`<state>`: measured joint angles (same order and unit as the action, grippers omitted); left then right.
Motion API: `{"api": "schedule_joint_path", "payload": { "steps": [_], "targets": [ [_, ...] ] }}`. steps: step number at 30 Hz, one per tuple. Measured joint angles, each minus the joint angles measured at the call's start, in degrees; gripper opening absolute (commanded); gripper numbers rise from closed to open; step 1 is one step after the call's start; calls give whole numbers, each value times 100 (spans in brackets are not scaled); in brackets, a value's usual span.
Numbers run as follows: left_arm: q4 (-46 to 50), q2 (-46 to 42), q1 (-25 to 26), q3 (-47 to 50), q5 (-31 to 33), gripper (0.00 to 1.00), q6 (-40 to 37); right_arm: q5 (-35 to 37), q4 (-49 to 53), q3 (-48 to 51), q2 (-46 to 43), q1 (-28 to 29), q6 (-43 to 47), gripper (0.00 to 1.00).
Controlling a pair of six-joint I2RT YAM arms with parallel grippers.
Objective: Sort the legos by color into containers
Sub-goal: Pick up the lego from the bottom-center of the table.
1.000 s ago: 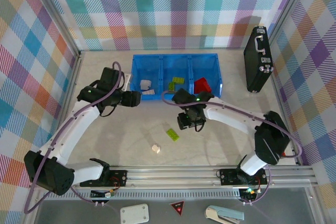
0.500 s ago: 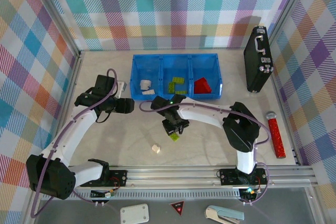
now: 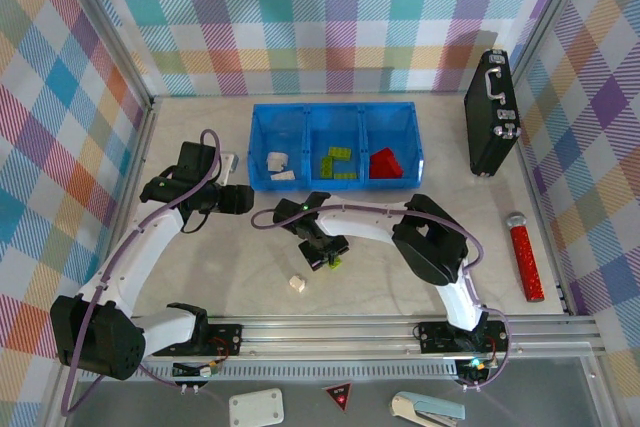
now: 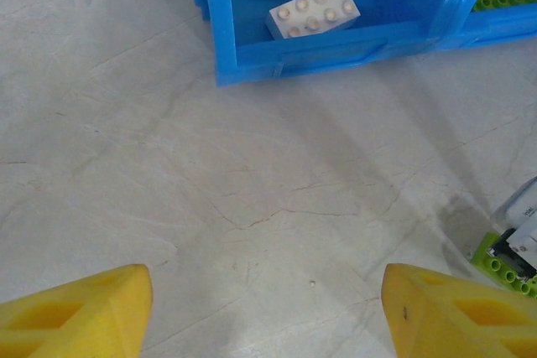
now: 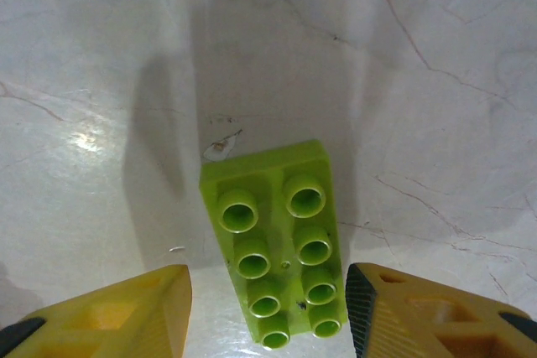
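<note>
Right tool (image 5: 267,314) stands open astride the lime brick (image 5: 270,236) on the counter (image 5: 403,81); left tool (image 4: 267,308) is wide, empty.

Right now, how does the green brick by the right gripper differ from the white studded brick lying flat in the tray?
The green brick is lime; the white brick is cream-white. The green brick lies on the bare table, while the white brick lies inside the tray's left compartment. The green brick sits between the right gripper's open fingers; no gripper is around the white brick. Both lie studs up, with two rows of four studs.
</note>
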<state>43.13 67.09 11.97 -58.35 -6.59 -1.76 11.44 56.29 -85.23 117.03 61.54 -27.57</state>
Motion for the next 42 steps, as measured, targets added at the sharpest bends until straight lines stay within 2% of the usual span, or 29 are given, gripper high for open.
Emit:
{"api": "schedule_joint_path", "payload": {
  "steps": [14, 24, 42],
  "targets": [
    [0, 0, -11, 2, 4, 72, -63, 4, 37, -2, 59, 17, 0, 46],
    [0, 0, -11, 2, 4, 72, -66, -61, 7, -2, 131, 35, -7, 47],
    [0, 0, -11, 2, 7, 72, -63, -103, 28, -48, 131, 37, -24, 38]
  ]
}}
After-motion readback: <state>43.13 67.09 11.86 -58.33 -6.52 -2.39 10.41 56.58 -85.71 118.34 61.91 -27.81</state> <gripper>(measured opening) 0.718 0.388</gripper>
